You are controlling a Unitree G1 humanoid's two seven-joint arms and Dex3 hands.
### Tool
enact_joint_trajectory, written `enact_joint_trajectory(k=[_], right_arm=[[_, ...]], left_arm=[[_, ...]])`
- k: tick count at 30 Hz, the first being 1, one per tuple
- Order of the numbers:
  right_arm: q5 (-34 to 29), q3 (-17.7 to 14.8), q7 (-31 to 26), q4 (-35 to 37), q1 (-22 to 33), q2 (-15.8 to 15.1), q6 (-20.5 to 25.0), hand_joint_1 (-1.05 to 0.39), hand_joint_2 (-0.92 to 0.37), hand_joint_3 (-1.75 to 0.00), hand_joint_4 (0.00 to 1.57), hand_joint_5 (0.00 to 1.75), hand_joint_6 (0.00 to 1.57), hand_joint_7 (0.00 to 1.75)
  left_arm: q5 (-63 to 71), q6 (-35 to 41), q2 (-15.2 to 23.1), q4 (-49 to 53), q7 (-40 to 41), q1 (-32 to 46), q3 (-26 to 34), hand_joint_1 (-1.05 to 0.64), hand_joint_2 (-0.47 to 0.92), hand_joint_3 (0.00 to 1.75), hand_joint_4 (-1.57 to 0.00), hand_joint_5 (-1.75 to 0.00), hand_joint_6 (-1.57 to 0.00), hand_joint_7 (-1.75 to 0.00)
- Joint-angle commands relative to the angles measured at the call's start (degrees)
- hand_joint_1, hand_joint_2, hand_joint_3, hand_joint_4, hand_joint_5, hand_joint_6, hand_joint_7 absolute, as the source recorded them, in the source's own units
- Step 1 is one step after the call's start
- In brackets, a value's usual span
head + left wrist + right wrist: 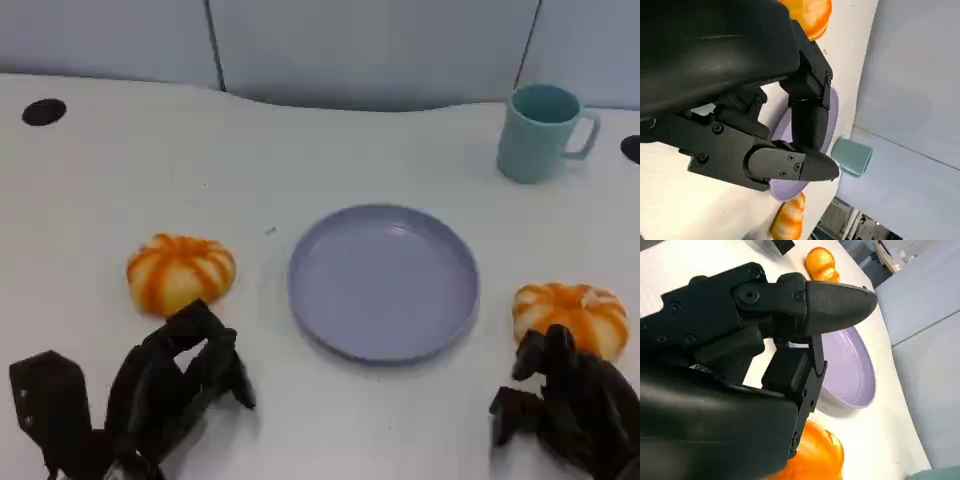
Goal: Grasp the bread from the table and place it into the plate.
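Two orange-striped bread rolls are lying on the white table point(330, 140) in front of us, one on each side of the lavender plate point(384, 281), which is sitting with nothing in it. We are seeing the left roll point(180, 272) well apart from the plate's left rim, and the right roll point(571, 316) just beside its right rim.

We are holding our left hand point(165, 390) low at the near left of the head view, its fingers point(195, 325) nearly closed and reaching toward the left roll; the fingertips are looking very close to the roll's near edge, though we cannot tell whether they are touching it. That hand is gripping nothing.

We are keeping our right hand point(570, 400) just in front of the right roll, fingers partly curled, with the fingertips point(545, 350) overlapping the roll's near edge in the head view. The right wrist view is showing the roll right beside the hand, not enclosed, so we cannot tell whether the hand is making contact.

A teal mug point(541, 131) is standing upright at the far right of the table, handle pointing right.
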Motion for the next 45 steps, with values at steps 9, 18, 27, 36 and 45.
enact_joint_trajectory(k=[9,18,27,36,45], right_arm=[[0.2,-0.6,-0.4,1.5,0.4,-0.7,0.5,-0.44,-0.92,-0.48,1.36,1.22,1.22,1.18],[0.1,-0.5,-0.7,0.8,0.6,-0.8,1.2,-0.45,-0.92,-0.49,1.37,1.21,1.24,1.18],[0.0,-0.4,-0.7,0.7,0.7,-0.8,1.1,-0.44,-0.92,-0.51,1.37,1.22,1.23,1.19],[-0.2,-0.3,-0.3,1.4,0.6,-0.6,0.0,-0.45,-0.92,-0.48,1.36,1.22,1.22,1.21],[0.3,-0.2,-0.2,1.5,0.5,-0.1,0.2,-0.45,-0.92,-0.47,1.37,1.2,1.22,1.18]], left_arm=[[0.5,-0.8,0.8,0.5,0.2,-0.6,0.2,-0.69,0.92,0.27,-0.86,-1.75,-0.65,-1.74],[0.1,-0.5,0.7,0.3,0.2,-0.6,0.5,-0.7,0.92,0.25,-0.86,-1.75,-0.65,-1.73],[0.4,-1.3,0.7,0.6,0.2,-0.6,0.4,-0.7,0.92,0.26,-0.86,-1.75,-0.65,-1.72],[3.6,-10.6,2.3,1.4,-0.1,-1.4,0.1,-0.71,0.92,0.35,-0.77,-1.75,-0.59,-1.61],[16.3,-32.7,6.2,3.9,6.8,-2.8,-1.4,-0.65,0.92,0.33,-0.5,-0.98,-0.59,-0.5]])
